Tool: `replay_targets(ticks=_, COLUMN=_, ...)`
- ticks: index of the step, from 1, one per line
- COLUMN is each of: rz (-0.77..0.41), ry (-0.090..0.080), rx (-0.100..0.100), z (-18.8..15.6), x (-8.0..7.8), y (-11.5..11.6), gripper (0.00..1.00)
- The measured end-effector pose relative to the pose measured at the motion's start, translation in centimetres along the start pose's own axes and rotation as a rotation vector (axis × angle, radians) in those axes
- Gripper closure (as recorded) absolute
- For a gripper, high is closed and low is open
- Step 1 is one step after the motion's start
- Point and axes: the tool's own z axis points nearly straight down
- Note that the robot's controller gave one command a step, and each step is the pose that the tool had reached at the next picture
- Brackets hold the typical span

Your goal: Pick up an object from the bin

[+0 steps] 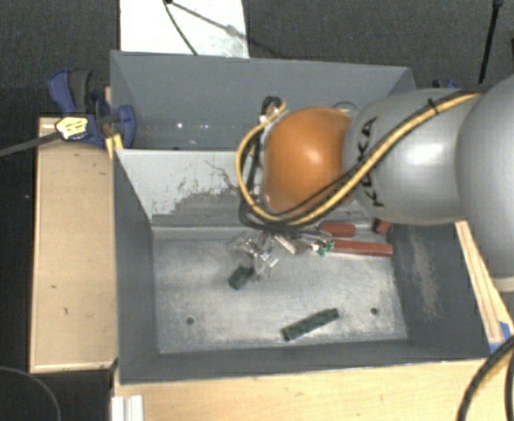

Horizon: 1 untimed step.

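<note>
Plainly the risk lies with the small dark stub at the middle of the bin floor, just left and near of the gripper — it seems to sit at the tip rather than squarely under it, so a close could nudge it aside or pinch only its edge. The arm reaches in from the right, orange wrist cover low over the far floor, gripper pointing down — open or closed, I cannot tell.
</note>
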Motion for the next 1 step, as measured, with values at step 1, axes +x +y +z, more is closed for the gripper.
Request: replay_targets(ticks=1, rz=0.009, ry=-0.003, rx=0.002, z=-6.43, x=-0.25, y=-0.10, gripper=1.00)
